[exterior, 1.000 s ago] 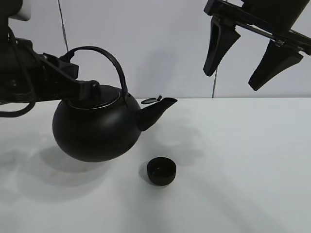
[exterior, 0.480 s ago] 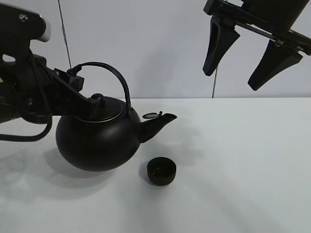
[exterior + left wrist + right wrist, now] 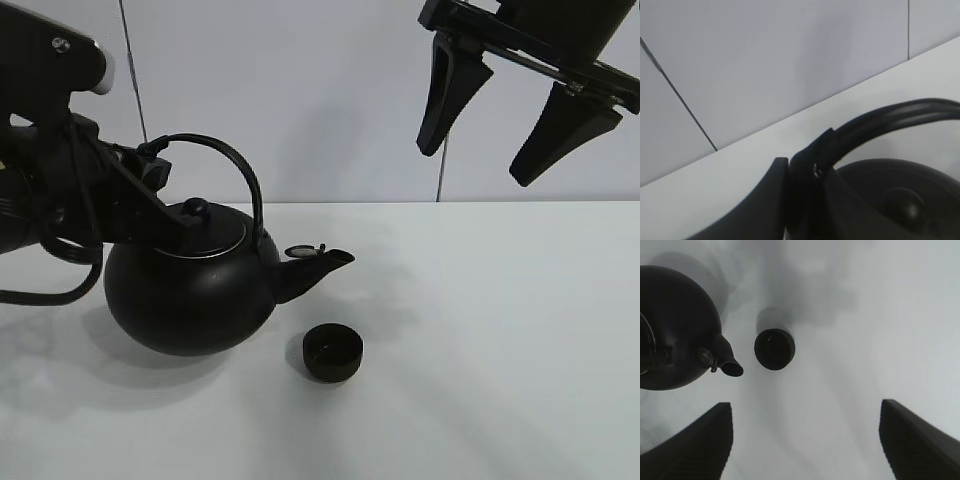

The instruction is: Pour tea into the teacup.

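Teacup (image 3: 333,353) sits near the middle of the white worktop (image 3: 520,330), no tea showing. Behind, toward the left edge, our left gripper (image 3: 150,166) clamps the handle (image 3: 238,160) of the tilted kettle (image 3: 190,295), spout (image 3: 325,264) short of the cup; we judge pouring needs more reach and tilt. Right gripper (image 3: 477,160) hangs wide open, empty, above; grey wall (image 3: 320,100) beyond

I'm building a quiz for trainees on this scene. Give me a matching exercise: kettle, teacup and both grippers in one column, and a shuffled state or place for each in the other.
1. kettle
2. teacup
3. left gripper
4. right gripper

a. open, high over the table
b. held by its handle
c. shut on the handle
d. stands on the table by the spout

Pairs: 1-b, 2-d, 3-c, 4-a
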`<state>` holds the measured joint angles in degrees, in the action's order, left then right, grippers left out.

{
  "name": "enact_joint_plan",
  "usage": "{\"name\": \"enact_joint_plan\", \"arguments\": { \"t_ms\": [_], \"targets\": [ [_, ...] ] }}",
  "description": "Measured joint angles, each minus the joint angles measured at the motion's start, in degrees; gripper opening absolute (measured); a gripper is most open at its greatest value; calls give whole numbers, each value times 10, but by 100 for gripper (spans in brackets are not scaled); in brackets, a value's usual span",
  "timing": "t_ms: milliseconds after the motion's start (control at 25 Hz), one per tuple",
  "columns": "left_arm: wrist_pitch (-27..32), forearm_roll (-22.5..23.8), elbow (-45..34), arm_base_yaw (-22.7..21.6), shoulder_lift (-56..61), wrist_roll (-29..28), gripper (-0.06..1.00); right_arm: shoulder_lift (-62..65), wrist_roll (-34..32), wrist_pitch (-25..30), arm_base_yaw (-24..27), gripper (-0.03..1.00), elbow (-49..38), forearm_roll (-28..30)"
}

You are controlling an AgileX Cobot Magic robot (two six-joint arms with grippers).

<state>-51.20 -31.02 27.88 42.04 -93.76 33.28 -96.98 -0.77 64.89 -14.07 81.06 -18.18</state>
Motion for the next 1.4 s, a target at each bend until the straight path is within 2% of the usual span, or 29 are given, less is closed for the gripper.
{"name": "enact_joint_plan", "arguments": {
  "t_ms": [320,1400],
  "targets": [
    [3,-3,0,0,0,20,11,0,0,0,0,56,0,0],
    [-8,-9,-18,-6,0,21,11,0,0,-6,0,56,0,-1]
  ]
}}
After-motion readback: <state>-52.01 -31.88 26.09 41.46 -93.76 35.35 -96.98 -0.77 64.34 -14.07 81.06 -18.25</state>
